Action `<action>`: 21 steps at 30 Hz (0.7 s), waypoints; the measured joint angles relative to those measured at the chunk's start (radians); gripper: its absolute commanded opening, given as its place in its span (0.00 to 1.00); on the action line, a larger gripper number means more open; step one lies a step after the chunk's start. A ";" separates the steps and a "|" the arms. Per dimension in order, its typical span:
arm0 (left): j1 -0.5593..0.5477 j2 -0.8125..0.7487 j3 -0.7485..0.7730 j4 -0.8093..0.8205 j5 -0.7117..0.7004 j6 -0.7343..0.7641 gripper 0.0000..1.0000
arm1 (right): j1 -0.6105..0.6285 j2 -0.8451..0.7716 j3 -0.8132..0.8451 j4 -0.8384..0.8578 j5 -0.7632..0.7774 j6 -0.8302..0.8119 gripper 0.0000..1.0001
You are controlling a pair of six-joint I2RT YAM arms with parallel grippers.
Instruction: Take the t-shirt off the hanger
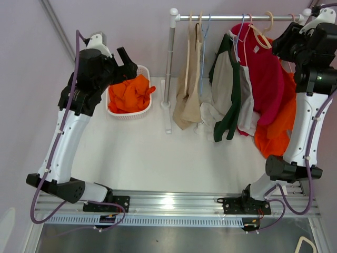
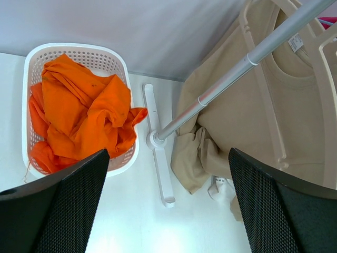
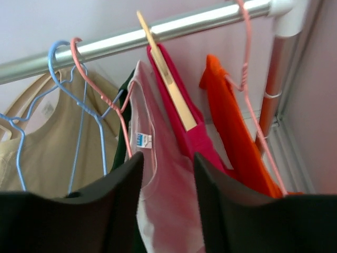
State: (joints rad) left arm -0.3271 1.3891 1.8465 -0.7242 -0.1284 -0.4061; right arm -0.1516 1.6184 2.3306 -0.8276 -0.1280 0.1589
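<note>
Several t-shirts hang on a metal rail (image 1: 237,17): a beige one (image 1: 188,87), a green and beige one (image 1: 227,89), a magenta one (image 1: 263,74) on a wooden hanger (image 3: 171,95), and an orange one (image 1: 279,126) on a pink wire hanger (image 3: 253,121). My right gripper (image 1: 279,45) is raised at the rail's right end. In the right wrist view it (image 3: 167,161) is partly open, with a pale pink shirt (image 3: 168,205) showing between its fingers, beside the magenta shirt (image 3: 195,137). My left gripper (image 1: 129,58) is open and empty, above the basket (image 2: 105,52) and the rail's foot (image 2: 160,158).
A white basket (image 1: 143,108) at the back left holds an orange garment (image 1: 129,95). The rail's left upright (image 1: 170,68) stands beside it on a white foot (image 1: 168,124). A beige hanger (image 3: 79,126) holds the beige shirt (image 3: 47,142). The right upright (image 3: 274,89) is close to the wall.
</note>
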 measured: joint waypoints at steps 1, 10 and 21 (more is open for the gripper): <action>0.000 -0.008 -0.008 0.002 0.000 0.003 0.99 | -0.003 0.013 0.000 -0.006 -0.021 0.001 0.34; 0.000 -0.032 -0.039 0.018 0.000 0.018 1.00 | -0.020 0.050 0.002 -0.005 -0.106 0.006 0.15; 0.000 -0.032 -0.039 0.034 0.004 0.026 1.00 | -0.072 0.144 0.063 0.042 -0.149 -0.010 0.23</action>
State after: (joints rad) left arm -0.3271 1.3575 1.8080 -0.6907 -0.1246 -0.3805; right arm -0.2241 1.7626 2.3932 -0.7860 -0.2768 0.1493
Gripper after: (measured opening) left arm 0.994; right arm 0.212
